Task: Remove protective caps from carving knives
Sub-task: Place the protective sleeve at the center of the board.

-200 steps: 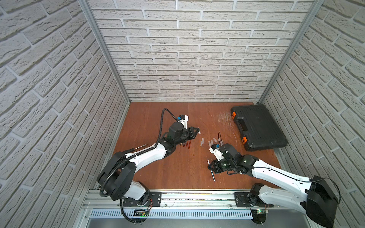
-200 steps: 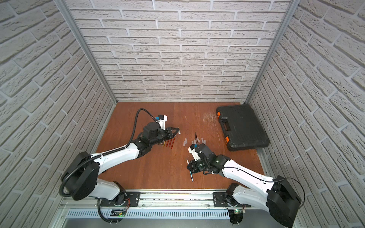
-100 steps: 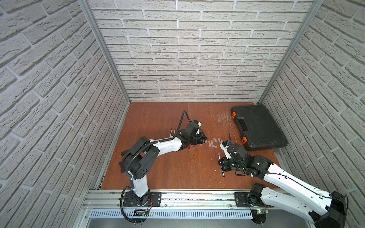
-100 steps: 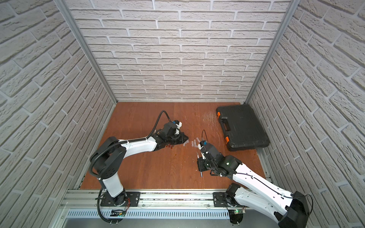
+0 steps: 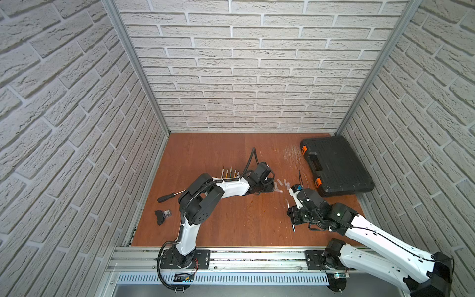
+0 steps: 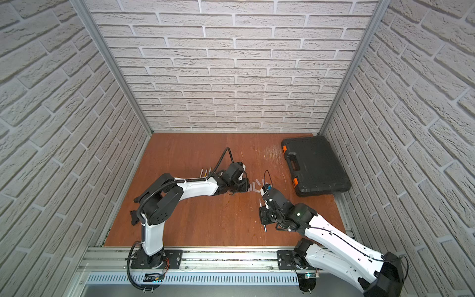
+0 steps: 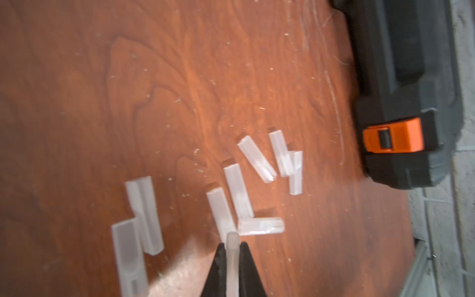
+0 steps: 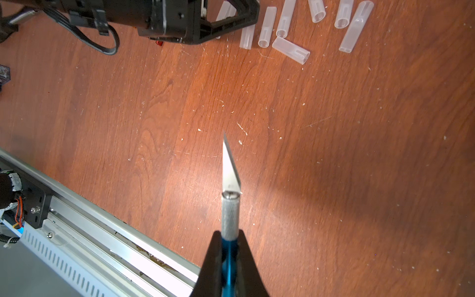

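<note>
My left gripper (image 7: 232, 248) is shut on one translucent protective cap (image 7: 232, 239), low over the table beside several loose protective caps (image 7: 237, 190). Both top views show this gripper (image 5: 270, 183) (image 6: 245, 185) at the left edge of that cap pile (image 5: 281, 183) (image 6: 257, 183). My right gripper (image 8: 229, 239) is shut on the blue handle of a carving knife (image 8: 230, 213), whose blade (image 8: 230, 169) is bare. It hovers near the front right (image 5: 291, 216) (image 6: 263, 216). More carving knives (image 5: 230, 173) (image 6: 205, 172) lie in a row behind my left forearm, partly hidden.
A closed black case (image 5: 334, 164) with orange latches lies at the back right. A black-handled screwdriver (image 5: 169, 196) and a small black part (image 5: 162, 216) lie at the left. The metal rail (image 8: 102, 231) runs along the table's front edge.
Both grippers have moved to the right. The left one has come up to the cap pile, and the right one has carried the blue knife a little to the right. Both have stayed shut.
</note>
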Robot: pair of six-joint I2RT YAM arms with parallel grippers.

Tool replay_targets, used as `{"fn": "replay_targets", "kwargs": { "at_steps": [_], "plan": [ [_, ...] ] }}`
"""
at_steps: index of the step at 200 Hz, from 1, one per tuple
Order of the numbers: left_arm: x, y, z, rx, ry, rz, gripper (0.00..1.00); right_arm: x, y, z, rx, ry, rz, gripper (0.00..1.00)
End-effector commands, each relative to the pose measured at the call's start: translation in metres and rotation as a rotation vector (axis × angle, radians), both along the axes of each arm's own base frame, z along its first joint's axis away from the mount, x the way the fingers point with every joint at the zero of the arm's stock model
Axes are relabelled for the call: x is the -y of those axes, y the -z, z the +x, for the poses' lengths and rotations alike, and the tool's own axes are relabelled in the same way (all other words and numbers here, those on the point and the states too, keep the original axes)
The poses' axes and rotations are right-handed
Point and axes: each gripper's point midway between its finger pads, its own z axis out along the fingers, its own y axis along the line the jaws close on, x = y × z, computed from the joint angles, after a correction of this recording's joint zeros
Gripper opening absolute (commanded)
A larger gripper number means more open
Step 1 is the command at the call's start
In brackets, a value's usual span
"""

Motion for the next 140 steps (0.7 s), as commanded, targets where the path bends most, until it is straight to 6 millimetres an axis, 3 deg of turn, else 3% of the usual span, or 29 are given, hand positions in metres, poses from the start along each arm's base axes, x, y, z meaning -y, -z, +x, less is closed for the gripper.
{"fn": "replay_targets", "kwargs": {
  "at_steps": [1,72,96,140],
  "plan": [
    [-0.003,0.003,0.008,0.027,-0.013,0.039,0.07,-0.001,0.003,0.001,0.005,0.003,0.005,0.03],
    [-0.002,0.000,0.008,0.032,-0.008,0.042,0.24,-0.002,0.004,0.001,0.002,0.000,0.009,0.03],
    [-0.003,-0.003,0.008,0.036,-0.009,0.042,0.26,-0.003,0.004,0.001,0.001,-0.001,0.009,0.03],
    [-0.008,-0.029,0.005,0.074,-0.004,0.013,0.26,-0.010,0.002,0.006,0.011,-0.001,0.038,0.03]
  ]
}}
